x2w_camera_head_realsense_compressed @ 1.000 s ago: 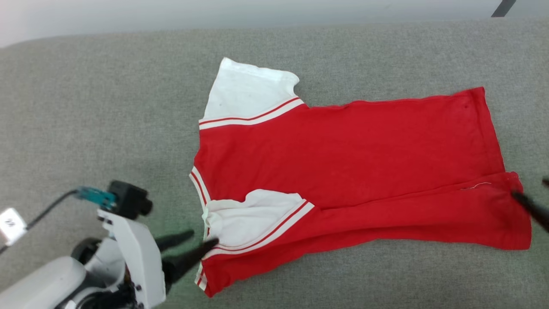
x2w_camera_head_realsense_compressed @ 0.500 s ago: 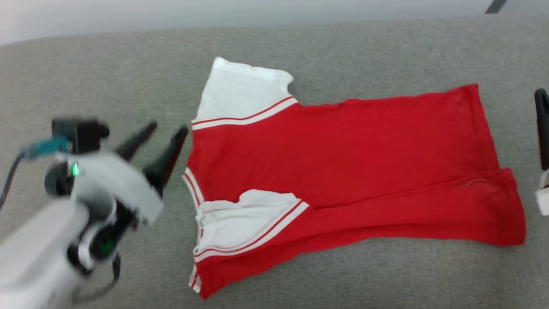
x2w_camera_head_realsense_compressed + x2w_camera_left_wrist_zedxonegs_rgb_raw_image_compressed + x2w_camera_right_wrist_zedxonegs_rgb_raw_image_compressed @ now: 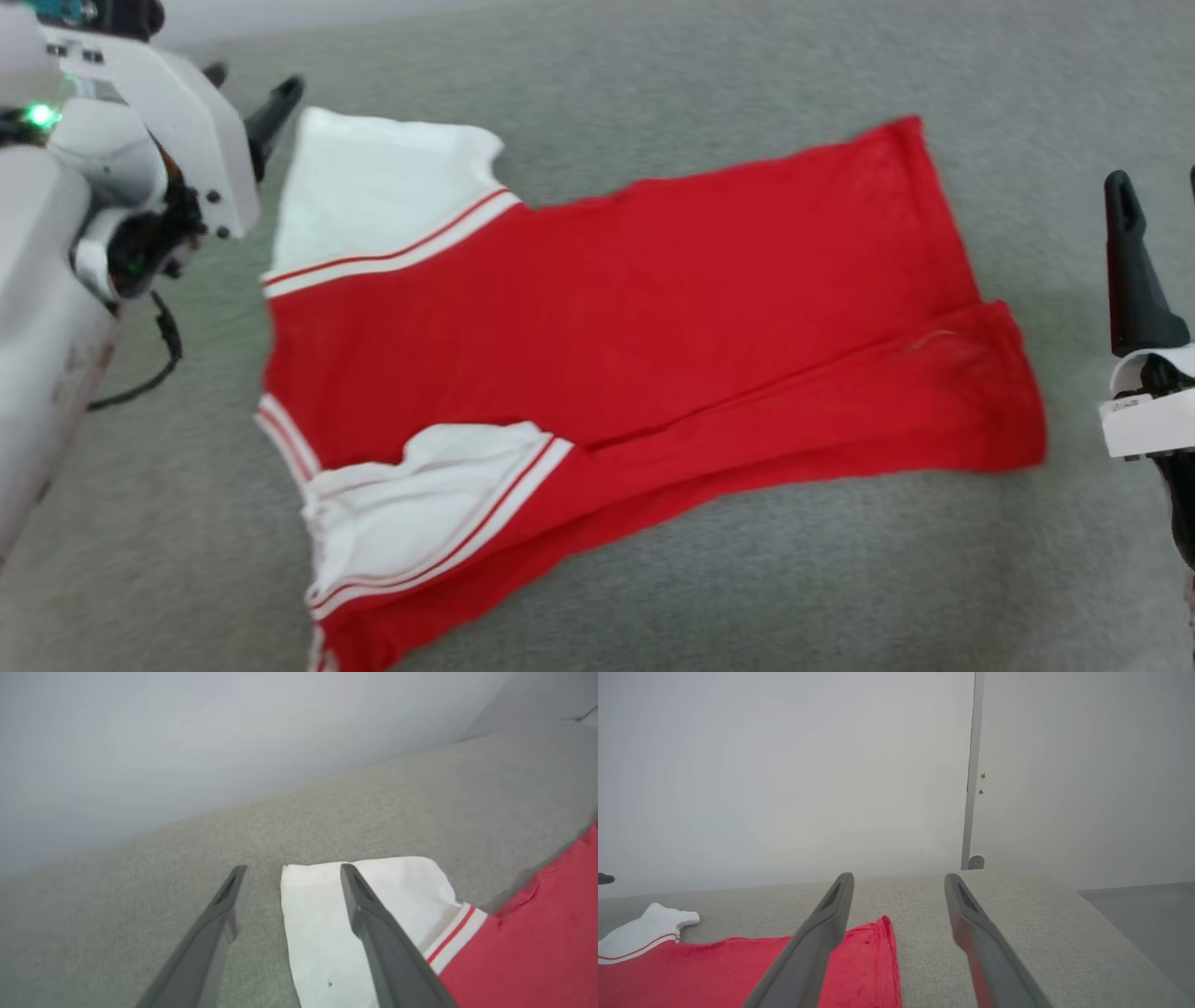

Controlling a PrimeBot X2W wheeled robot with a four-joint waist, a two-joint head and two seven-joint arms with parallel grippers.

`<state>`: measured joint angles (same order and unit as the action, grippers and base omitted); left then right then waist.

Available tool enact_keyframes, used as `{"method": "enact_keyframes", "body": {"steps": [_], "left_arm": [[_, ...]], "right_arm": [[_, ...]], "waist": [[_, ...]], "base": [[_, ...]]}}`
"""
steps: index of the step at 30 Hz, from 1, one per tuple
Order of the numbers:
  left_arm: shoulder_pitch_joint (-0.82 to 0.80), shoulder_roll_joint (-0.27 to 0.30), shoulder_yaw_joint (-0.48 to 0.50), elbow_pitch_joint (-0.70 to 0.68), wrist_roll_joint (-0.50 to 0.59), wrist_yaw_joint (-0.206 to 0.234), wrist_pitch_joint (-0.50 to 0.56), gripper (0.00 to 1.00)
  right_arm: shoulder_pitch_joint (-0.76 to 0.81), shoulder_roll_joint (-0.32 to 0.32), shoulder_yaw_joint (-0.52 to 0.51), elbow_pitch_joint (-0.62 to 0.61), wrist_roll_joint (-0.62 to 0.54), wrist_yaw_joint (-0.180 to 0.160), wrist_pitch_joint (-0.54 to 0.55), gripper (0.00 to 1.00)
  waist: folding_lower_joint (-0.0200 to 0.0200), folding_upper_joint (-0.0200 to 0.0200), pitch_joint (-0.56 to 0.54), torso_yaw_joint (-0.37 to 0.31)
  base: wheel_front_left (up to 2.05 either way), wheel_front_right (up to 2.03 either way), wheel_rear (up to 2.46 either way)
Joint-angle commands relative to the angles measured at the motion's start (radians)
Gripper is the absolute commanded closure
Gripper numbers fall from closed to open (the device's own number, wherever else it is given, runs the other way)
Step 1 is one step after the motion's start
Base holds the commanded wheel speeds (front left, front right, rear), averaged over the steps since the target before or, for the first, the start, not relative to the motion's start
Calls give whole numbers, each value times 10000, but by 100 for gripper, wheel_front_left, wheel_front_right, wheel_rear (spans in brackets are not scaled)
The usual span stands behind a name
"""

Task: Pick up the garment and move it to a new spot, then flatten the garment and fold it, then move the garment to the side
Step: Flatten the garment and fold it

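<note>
The garment (image 3: 653, 317), red with white sleeves and red-and-white striped trim, lies spread on the grey cloth surface, collar end to the left. Its near long edge is folded up over the body, and the near sleeve (image 3: 420, 504) is tucked in with it. My left gripper (image 3: 247, 89) is open at the far sleeve (image 3: 373, 196). In the left wrist view, the left gripper (image 3: 293, 870) straddles that sleeve's outer corner (image 3: 322, 933), just above it. My right gripper (image 3: 1158, 187) is open, off the cloth to the right of the hem (image 3: 943, 243); the hem's far corner (image 3: 868, 961) lies to the left of the right gripper (image 3: 899, 877).
The grey padded surface (image 3: 653, 579) runs back to a pale wall (image 3: 187, 742). Its right edge (image 3: 1101, 933) drops to the floor. A thin pale post (image 3: 971, 788) stands behind the far edge. A black cable (image 3: 159, 364) hangs from my left arm.
The head camera has shifted, so the whole picture moved. My left gripper went from the near sleeve to the far sleeve's corner. My right gripper left the hem's near corner and now stands beside it.
</note>
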<state>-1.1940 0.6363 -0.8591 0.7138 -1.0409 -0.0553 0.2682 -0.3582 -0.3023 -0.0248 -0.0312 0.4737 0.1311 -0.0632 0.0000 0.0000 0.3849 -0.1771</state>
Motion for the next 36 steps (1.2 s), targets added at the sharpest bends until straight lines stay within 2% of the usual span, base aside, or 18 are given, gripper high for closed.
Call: {"method": "enact_keyframes", "body": {"steps": [1,6,9,14,17,18,19,20,21,25,30,33,36], "left_arm": [[-116,-49,-107,218,-23,-142,279,0],[-900,-172,-476,1522,-308,-536,2244,0],[-1269,-134,-644,2000,-371,-619,3042,0],[-1638,-291,-1083,2345,-111,-715,3624,0],[-1513,-526,-1116,2572,-347,-758,3803,0],[-1453,-592,-1167,2599,-444,-763,3954,13],[-1398,-670,-1195,2587,-546,-774,4073,56],[-1360,-717,-1188,2526,-657,-780,4152,73],[-1343,-756,-1152,2435,-810,-785,4211,100],[-1403,-677,-1216,2135,-1067,-787,4281,100],[-1601,-738,-1398,1762,-1218,-765,4200,100],[-1699,-804,-1524,1493,-1311,-765,4117,100],[-1785,-897,-1673,1192,-1428,-766,4094,100]], "right_arm": [[8,57,43,-46,-33,-7,-61,0],[26,66,163,-87,31,-7,-75,0],[-6,20,254,-134,74,-7,-29,0],[-70,-106,259,-263,151,-7,-11,0],[-209,-169,352,-364,169,-7,80,0],[-251,-221,401,-405,186,-8,106,0],[-298,-295,451,-440,195,-8,188,0],[-357,-376,535,-453,213,-8,276,0],[-473,-471,662,-463,249,-8,424,0],[-1325,-1200,1615,-256,484,-8,1866,0],[-3155,-2154,3198,589,1472,-9,5002,0],[-4407,-2415,3907,1333,2444,-9,6869,0],[-5536,-2756,4542,2212,2844,-9,8317,0]], "waist": [[0,0,401,-579],[0,0,592,-932],[0,0,764,-1067],[0,0,1053,-1095],[0,0,1125,-1075],[0,0,1138,-1058],[0,0,1152,-1035],[0,0,1166,-1011],[0,0,1183,-986],[0,0,1288,-875],[0,0,1504,-616],[0,0,1644,-457],[0,0,1803,-283]], "base": [[0,0,0],[0,0,0],[0,0,0],[0,0,0],[0,0,0],[0,0,0],[0,0,0],[0,0,0],[0,0,0],[0,0,0],[0,0,0],[0,0,0],[0,0,0]]}}
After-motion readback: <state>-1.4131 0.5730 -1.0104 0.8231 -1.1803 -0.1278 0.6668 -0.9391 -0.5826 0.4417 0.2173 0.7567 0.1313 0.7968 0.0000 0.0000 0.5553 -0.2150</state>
